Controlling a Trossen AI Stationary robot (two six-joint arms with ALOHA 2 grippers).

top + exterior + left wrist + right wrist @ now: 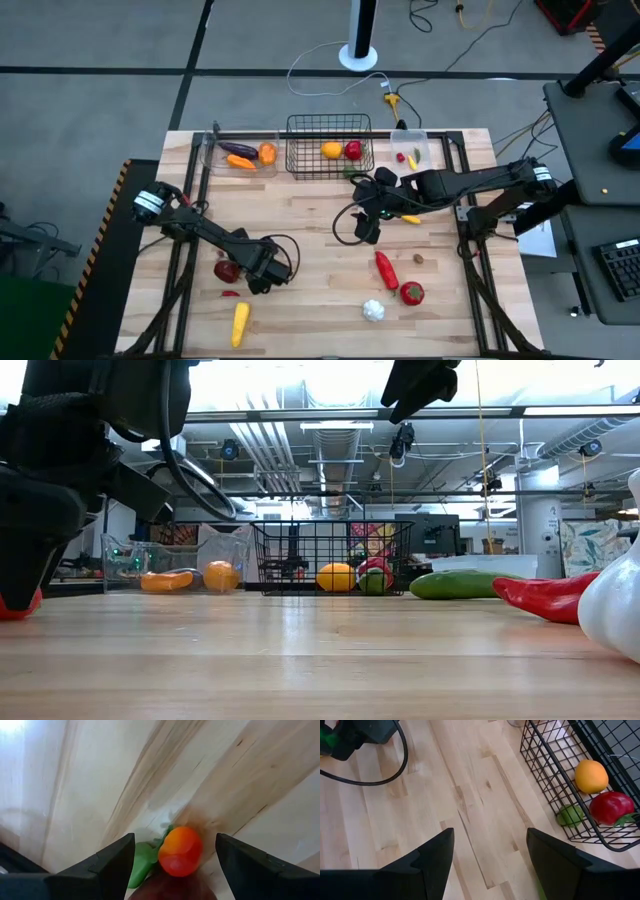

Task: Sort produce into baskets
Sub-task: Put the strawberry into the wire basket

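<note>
fingers [115,865] of left arm spread around small orange pepper [180,851], stem toward camera.

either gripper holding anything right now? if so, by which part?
Nothing held. Left gripper is open, its fingers either side of a small orange-red pepper on the table, not closed. Right gripper is open over bare wood.

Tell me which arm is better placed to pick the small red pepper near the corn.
Left. Its open gripper already hovers near that small red pepper; the right gripper is farther, near the wire basket.
</note>
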